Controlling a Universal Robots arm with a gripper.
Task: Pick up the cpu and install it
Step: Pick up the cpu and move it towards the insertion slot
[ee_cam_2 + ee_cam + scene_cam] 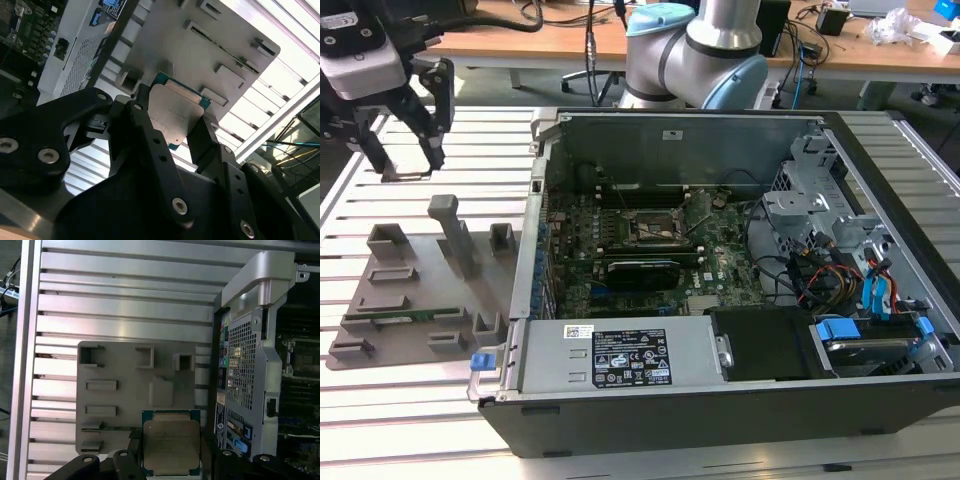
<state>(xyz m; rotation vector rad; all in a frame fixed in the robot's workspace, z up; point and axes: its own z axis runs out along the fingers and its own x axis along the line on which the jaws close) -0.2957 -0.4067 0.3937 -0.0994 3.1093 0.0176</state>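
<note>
So the end effector (pixel 410 165) hangs up at the exterior view's left, black fingers pointing down over the slatted metal surface (pixel 410 425). Right below it sits a grey fixture plate (pixel 415 295) with a bunch of little holders and one tall post. Just beside that is the open computer case (pixel 720 425), green motherboard (pixel 620 275) showing, dark square socket (pixel 650 228) near the middle, labelled power supply (pixel 620 355) along the front. The arm's base (pixel 705 50) stands behind the case.

Slatted table (pixel 400 405): grey tray (pixel 420 290), computer case (pixel 670 422) (open).
</note>
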